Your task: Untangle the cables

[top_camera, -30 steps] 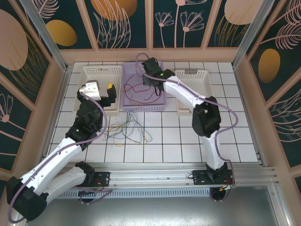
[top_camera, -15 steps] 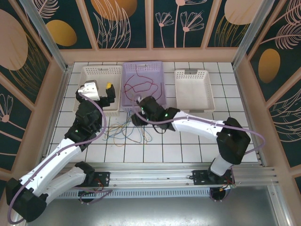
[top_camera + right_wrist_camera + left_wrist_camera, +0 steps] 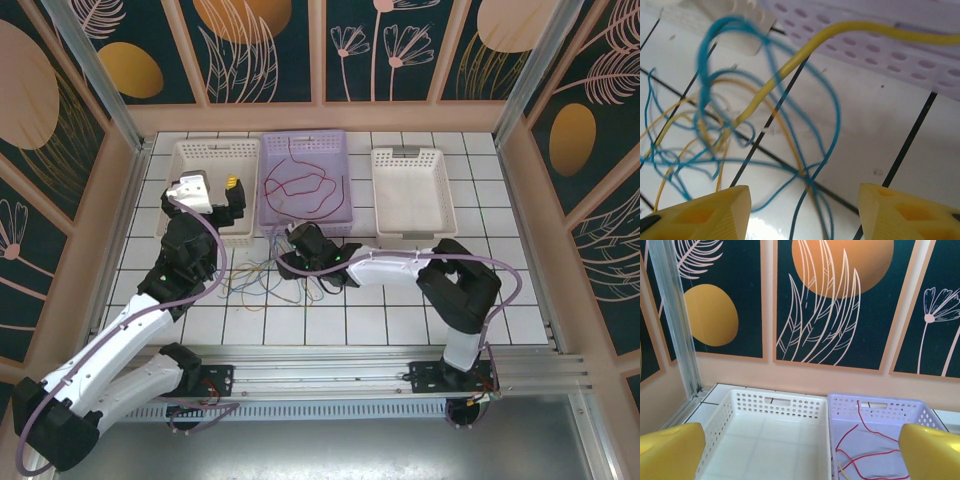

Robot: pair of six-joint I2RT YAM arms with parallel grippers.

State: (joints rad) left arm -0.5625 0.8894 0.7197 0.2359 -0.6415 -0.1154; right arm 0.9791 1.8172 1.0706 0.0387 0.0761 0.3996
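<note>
Table (image 3: pixel 400 300) is white tile, with 3 baskets in a row along its far edge: left white basket (image 3: pixel 215 150), purple basket (image 3: pixel 304 140) in the middle, right white basket (image 3: pixel 410 158).

Red cable (image 3: pixel 300 186) lies looped inside the purple basket, also seen in the left wrist view (image 3: pixel 860 450).

Blue and yellow cables (image 3: pixel 262 278) are a loose tangle on the tiles, left of the table's middle, just on the near side of the purple basket and the left white basket. Close up, blue loops (image 3: pixel 830 115) cross thin yellow strands, and 1 yellow cable (image 3: pixel 790 67) runs from the upper right down into the knot. That shot is blurry, so which strand lies over which is unclear.

Right gripper (image 3: pixel 293 262) is low over the right side of the tangle, jaws apart, yellow fingers (image 3: pixel 700 215) on either side of the strands, nothing pinched.

Left gripper (image 3: pixel 233 196) hangs above the left white basket's right side, jaws wide apart, fingers (image 3: pixel 670 452) empty, well clear of the tangle.
</note>
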